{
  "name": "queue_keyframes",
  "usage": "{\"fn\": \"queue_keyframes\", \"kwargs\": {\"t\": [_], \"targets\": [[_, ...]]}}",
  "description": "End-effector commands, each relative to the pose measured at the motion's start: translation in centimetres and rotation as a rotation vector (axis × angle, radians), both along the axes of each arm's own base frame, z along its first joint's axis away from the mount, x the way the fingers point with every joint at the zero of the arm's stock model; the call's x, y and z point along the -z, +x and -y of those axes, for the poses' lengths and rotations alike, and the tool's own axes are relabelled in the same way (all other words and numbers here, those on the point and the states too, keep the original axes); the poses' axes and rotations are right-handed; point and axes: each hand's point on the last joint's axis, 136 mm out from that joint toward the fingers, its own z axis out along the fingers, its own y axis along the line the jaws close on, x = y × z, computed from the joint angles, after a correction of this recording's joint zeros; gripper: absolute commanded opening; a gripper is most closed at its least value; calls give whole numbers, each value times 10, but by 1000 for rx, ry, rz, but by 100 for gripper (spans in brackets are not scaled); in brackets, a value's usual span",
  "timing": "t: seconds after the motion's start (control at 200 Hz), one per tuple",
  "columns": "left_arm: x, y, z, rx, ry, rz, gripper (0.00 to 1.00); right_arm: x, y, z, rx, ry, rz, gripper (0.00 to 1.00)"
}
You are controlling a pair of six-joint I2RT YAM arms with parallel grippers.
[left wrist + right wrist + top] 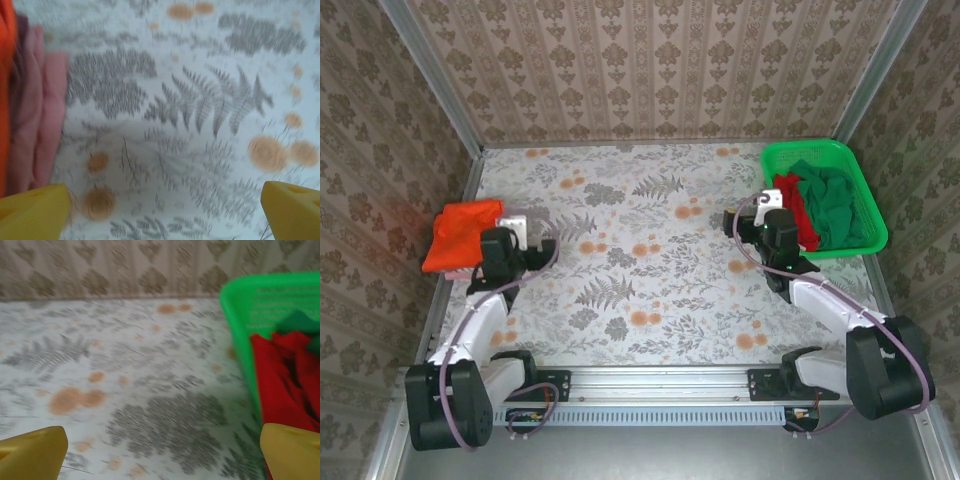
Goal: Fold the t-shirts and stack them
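Both arms reach out low over the table [650, 300], grippers empty, each near a set of t-shirts.

The left arm bends up from its base at the near edge and runs toward the left edge. Its wrist sits beside the orange t-shirt [463, 232], and the left gripper [542, 247] points in toward the table's middle. In the left wrist view its yellow fingertips [35, 212] stand wide apart over bare patterned cloth. There the orange shirt lies on the pink-maroon t-shirt [42, 115] at the left edge. The right arm stretches from the near right corner toward the left side of the basket. The right gripper [732, 224] sits just left of the green basket [805, 150], jaws spread with nothing between them. The basket holds the red t-shirt [798, 212] and the dark green t-shirt [838, 210], both crumpled.
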Motion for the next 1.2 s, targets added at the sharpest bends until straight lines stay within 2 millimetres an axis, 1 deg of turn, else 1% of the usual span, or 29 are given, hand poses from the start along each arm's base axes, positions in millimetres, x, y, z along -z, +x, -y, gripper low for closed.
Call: {"fn": "queue_keyframes", "kwargs": {"t": [0.0,0.095,0.175,0.2,0.21,0.255,0.345,0.39,0.505,0.53,0.585,0.65,0.68,0.72,1.195], "targets": [[-38,24,-3,15,82,254,100,13,4,28,85,-79,7,100],[-31,32,-8,12,136,279,100,21,6,42,114,-67,45,100],[-25,42,-11,2,137,307,100,31,7,49,122,-38,62,100],[-23,45,-12,0,135,314,100,28,8,51,124,-30,90,100],[-22,47,-13,-3,132,317,100,35,8,52,126,-29,78,100],[-22,53,-16,-15,132,333,100,42,9,53,121,-15,81,100],[-18,63,-23,-42,67,300,100,52,11,51,102,-8,86,100],[-18,66,-25,-52,38,333,100,55,12,49,91,-10,88,100],[4,72,-14,-2,67,335,100,56,12,49,85,-5,78,100],[4,75,-12,0,88,353,100,57,12,49,86,-2,72,100],[10,75,-11,-2,93,290,100,58,14,51,88,4,58,100],[11,82,-18,-53,118,277,100,59,18,54,109,2,37,100],[13,83,-19,-60,120,250,100,59,18,54,109,2,37,100],[11,84,-17,-57,131,261,100,59,18,54,108,1,36,100],[12,84,-17,-59,135,255,100,59,19,52,106,-11,33,100]]}}
